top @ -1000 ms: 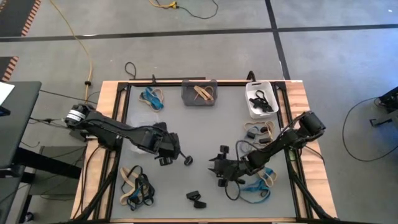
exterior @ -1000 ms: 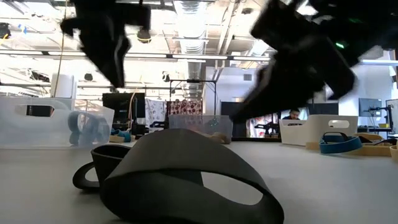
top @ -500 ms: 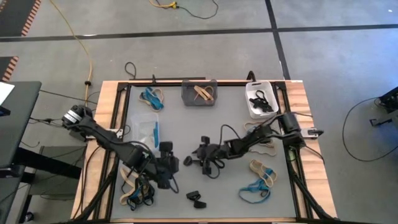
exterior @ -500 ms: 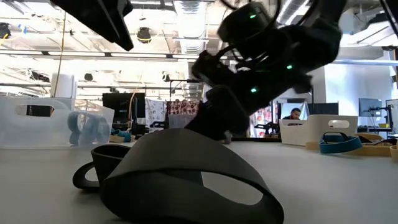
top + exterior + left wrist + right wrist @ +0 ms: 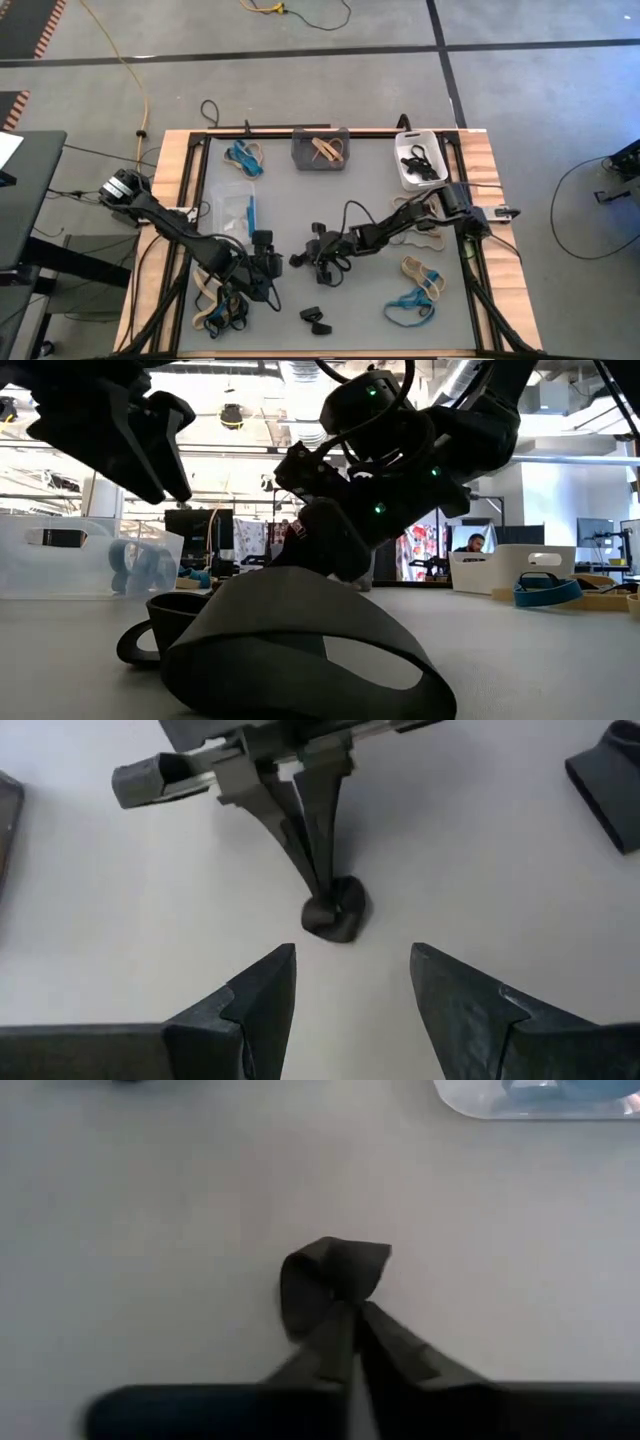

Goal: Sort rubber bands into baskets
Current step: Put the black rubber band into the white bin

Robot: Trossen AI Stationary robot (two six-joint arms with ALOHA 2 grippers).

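One black rubber band (image 5: 330, 1283) | pinched between right gripper (image 5: 352, 1320) fingertips

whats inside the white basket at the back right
In the high view, the white basket holds a few black rubber bands tangled together. How many cannot be counted, and anything beneath them is covered. In the low view its wall hides the contents.

table (image 5: 330, 200) grey mat | on it: three baskets (image 5: 320, 150), scattered rubber bands (image 5: 417, 288)
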